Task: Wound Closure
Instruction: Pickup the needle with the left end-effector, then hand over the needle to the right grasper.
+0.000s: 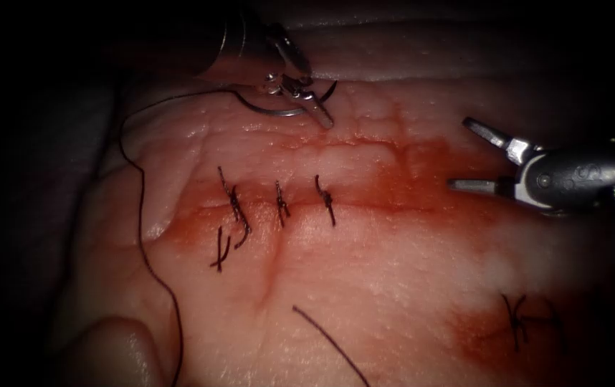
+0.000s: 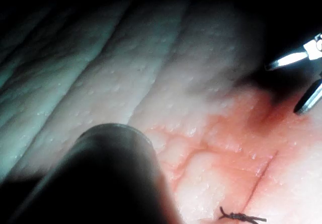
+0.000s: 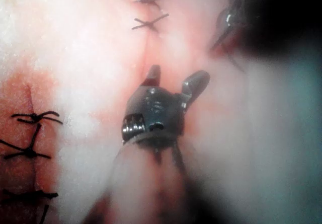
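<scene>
Stitches point(image 1: 279, 204): three tied across cut point(image 1: 393, 208), right stretch unclosed. Left tool point(image 1: 315, 107) clamps needle point(image 1: 272, 111) mid-curve, clear above tissue point(image 1: 393, 287), thread point(image 1: 139, 215) trailing left. Right tool point(image 1: 469, 154) agape, empty.

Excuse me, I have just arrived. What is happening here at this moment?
Two tools are closing a cut in the tissue. The left tool holds the curved needle near its middle, above the tissue on the far side of the cut, not in it. The thread trails from the needle down the tissue's left side. The right tool is open and holds nothing, at the right of the cut. Three stitches already cross the cut.
</scene>
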Controlling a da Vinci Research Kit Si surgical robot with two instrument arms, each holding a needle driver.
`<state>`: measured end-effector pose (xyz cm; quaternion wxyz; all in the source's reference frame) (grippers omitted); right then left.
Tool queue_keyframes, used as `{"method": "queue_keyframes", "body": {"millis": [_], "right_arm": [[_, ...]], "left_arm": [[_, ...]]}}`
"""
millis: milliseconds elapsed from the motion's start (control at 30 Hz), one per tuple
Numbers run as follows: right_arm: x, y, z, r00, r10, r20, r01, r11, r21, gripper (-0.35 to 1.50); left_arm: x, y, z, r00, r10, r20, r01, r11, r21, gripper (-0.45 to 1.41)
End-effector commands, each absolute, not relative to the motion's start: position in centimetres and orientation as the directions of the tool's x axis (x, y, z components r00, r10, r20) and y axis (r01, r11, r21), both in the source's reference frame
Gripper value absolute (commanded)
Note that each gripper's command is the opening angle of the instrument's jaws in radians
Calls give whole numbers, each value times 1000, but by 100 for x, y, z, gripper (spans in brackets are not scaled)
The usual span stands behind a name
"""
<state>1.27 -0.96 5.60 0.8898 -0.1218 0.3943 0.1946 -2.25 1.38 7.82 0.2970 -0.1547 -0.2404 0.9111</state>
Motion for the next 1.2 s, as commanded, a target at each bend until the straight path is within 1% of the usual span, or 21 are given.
{"method": "queue_keyframes", "body": {"millis": [33,100,167,200,233,267,467,633,667,833,967,1100,1167,1200], "right_arm": [[135,-99,566,612,250,-751,-443,894,-64,136],[137,-99,567,612,250,-750,-444,894,-65,136],[138,-100,567,613,250,-750,-445,893,-66,136],[139,-100,567,613,250,-750,-445,893,-66,135],[139,-100,567,613,250,-750,-446,893,-66,135],[139,-100,567,613,250,-750,-446,893,-67,135],[140,-101,567,613,250,-750,-446,892,-67,135],[141,-101,567,613,250,-749,-447,892,-68,133],[141,-101,568,613,250,-749,-447,892,-68,133],[141,-100,569,614,251,-749,-448,892,-68,131],[139,-99,570,614,250,-748,-447,892,-68,125],[133,-95,571,592,299,-749,-475,880,-24,111],[128,-92,572,574,336,-747,-496,868,9,111],[123,-90,573,563,357,-745,-507,861,29,116]], "left_arm": [[-231,143,788,-772,621,-139,-469,-704,-534,39],[-232,146,790,-770,622,-140,-469,-702,-535,27],[-234,146,792,-769,623,-140,-470,-701,-536,4],[-235,146,793,-770,622,-140,-466,-699,-542,-11],[-236,144,794,-772,620,-138,-461,-696,-551,-33],[-237,143,795,-773,619,-137,-458,-695,-554,-45],[-240,134,804,-796,595,-110,-448,-702,-554,-45],[-236,140,805,-808,577,-121,-426,-713,-557,-45],[-233,144,801,-826,545,-143,-389,-735,-556,-45],[-232,151,778,-834,492,-251,-308,-792,-527,-45],[-235,148,751,-838,406,-363,-202,-851,-485,-45],[-239,139,720,-824,313,-472,-109,-905,-410,-45],[-244,133,703,-808,265,-526,-74,-931,-357,-45],[-249,128,688,-790,239,-565,-62,-947,-315,-45]]}}
